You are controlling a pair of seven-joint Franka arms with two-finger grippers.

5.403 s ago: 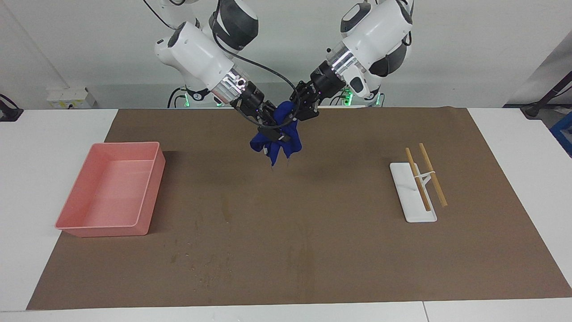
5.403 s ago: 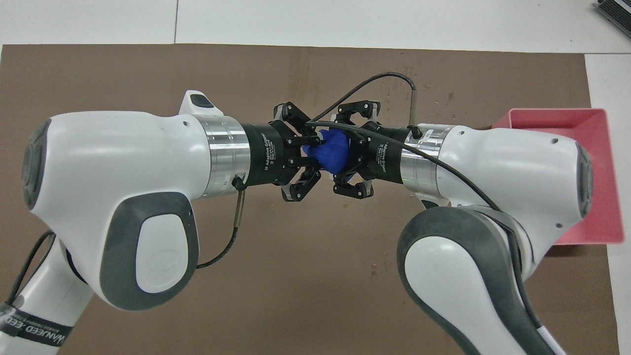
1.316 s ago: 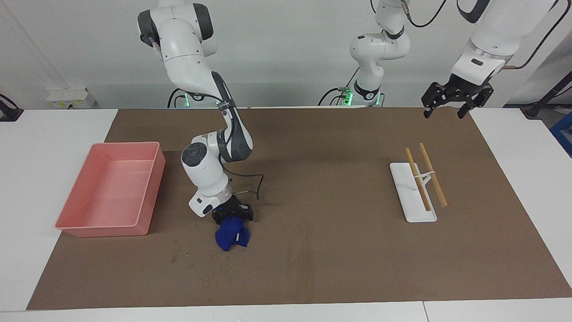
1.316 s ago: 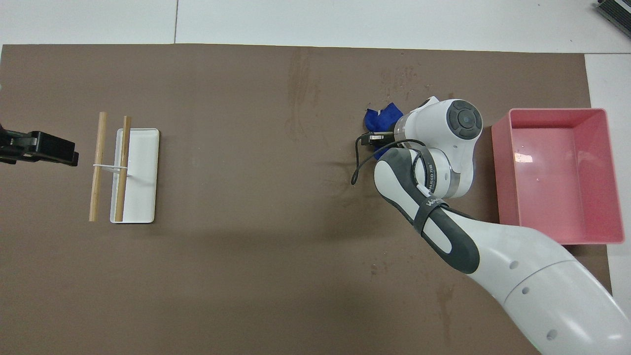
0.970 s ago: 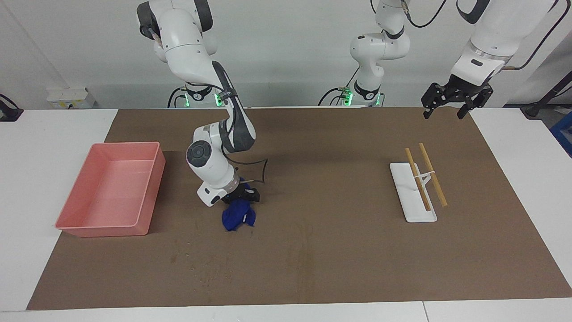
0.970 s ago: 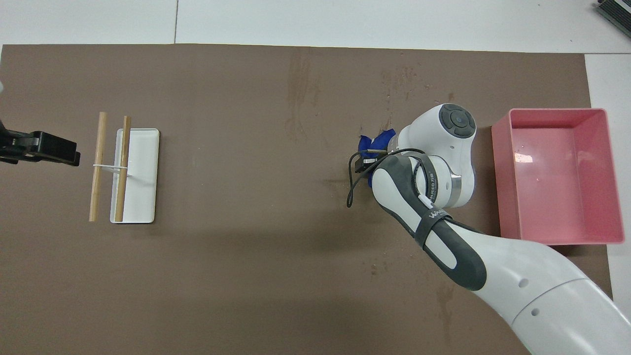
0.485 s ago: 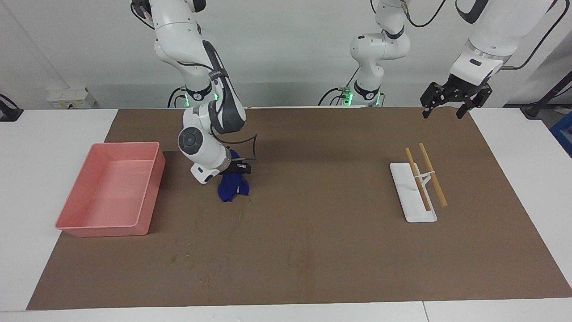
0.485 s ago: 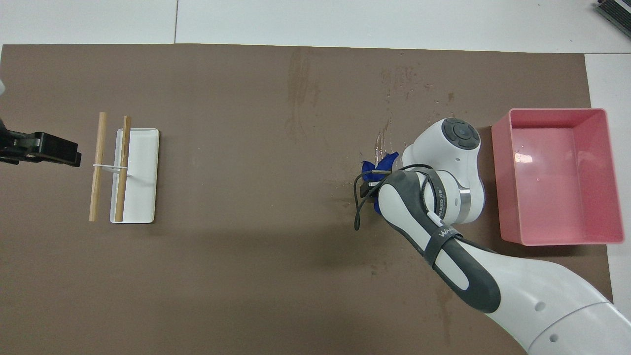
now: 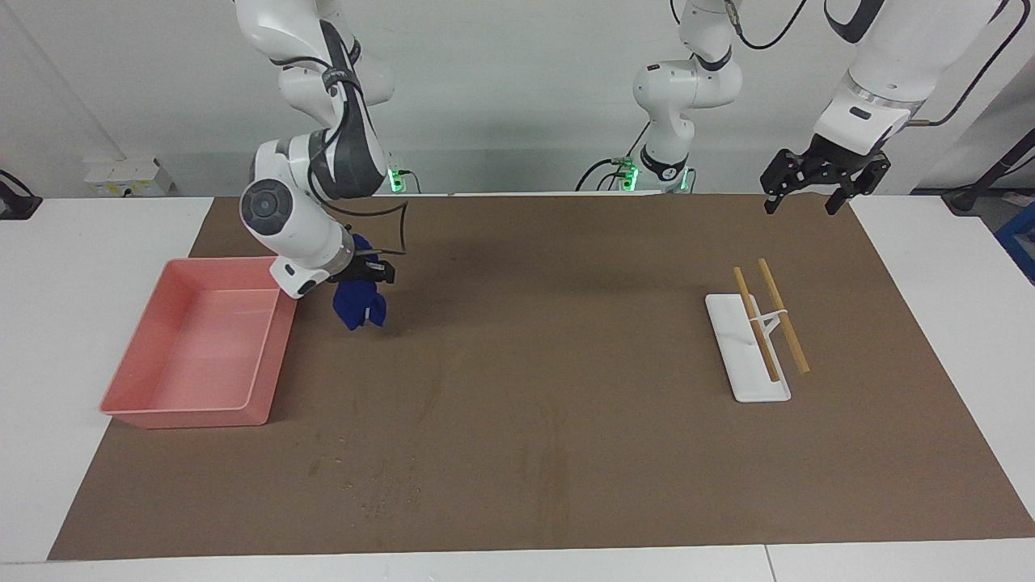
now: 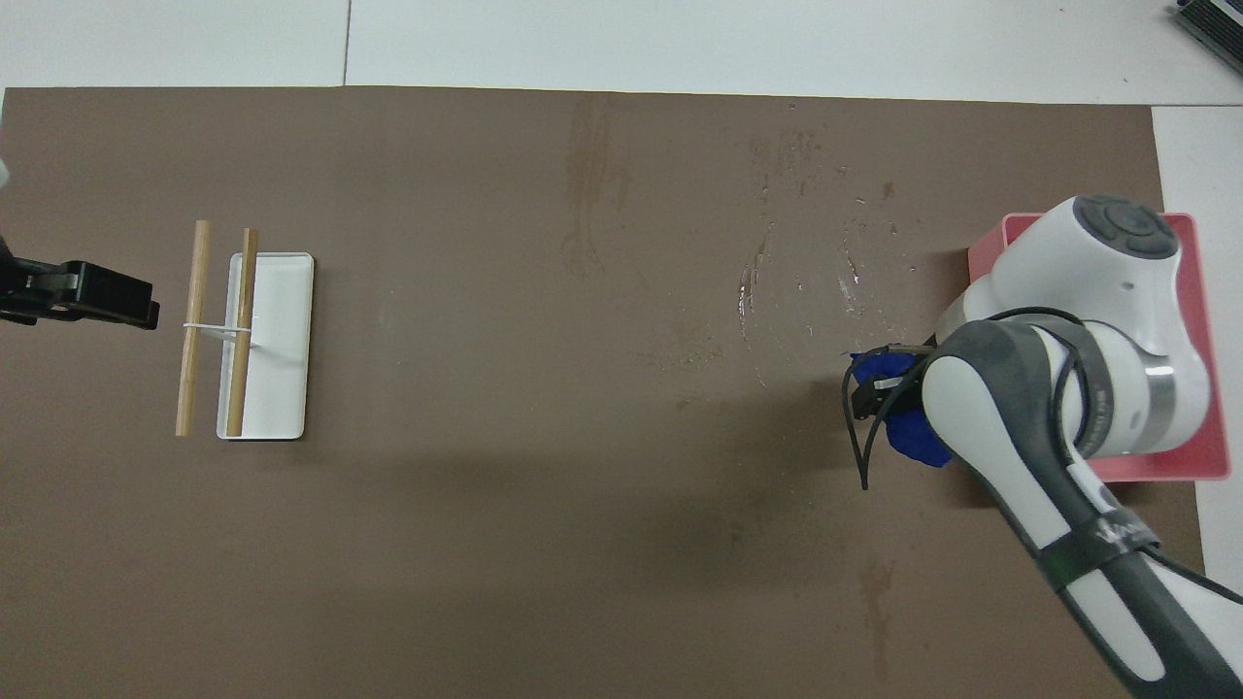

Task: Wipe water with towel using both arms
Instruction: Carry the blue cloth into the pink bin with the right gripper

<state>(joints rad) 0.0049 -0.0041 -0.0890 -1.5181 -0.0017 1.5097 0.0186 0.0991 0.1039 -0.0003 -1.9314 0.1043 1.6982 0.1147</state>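
Observation:
My right gripper (image 9: 365, 273) is shut on the bunched blue towel (image 9: 360, 304), which hangs from it just over the brown mat, beside the pink tray's corner nearest the robots. In the overhead view the right arm hides most of the gripper (image 10: 879, 383), and part of the towel (image 10: 908, 439) shows. The water (image 10: 806, 262) is a scatter of pale specks and thin wet streaks on the mat, farther from the robots than the towel; it also shows faintly in the facing view (image 9: 364, 489). My left gripper (image 9: 800, 202) is open and empty, waiting in the air over the mat's edge at the left arm's end.
The pink tray (image 9: 194, 263) sits at the right arm's end of the mat; the right arm covers much of it from above (image 10: 1156, 468). A white rack with two wooden sticks (image 9: 748, 347) (image 10: 277, 340) stands toward the left arm's end. Long darker stains mark the mat's middle.
The right gripper has carried the towel from the water specks toward the robots and the pink tray, lifting it off the mat. Wet streaks show where it passed. The left arm has let go of the towel and moved away.

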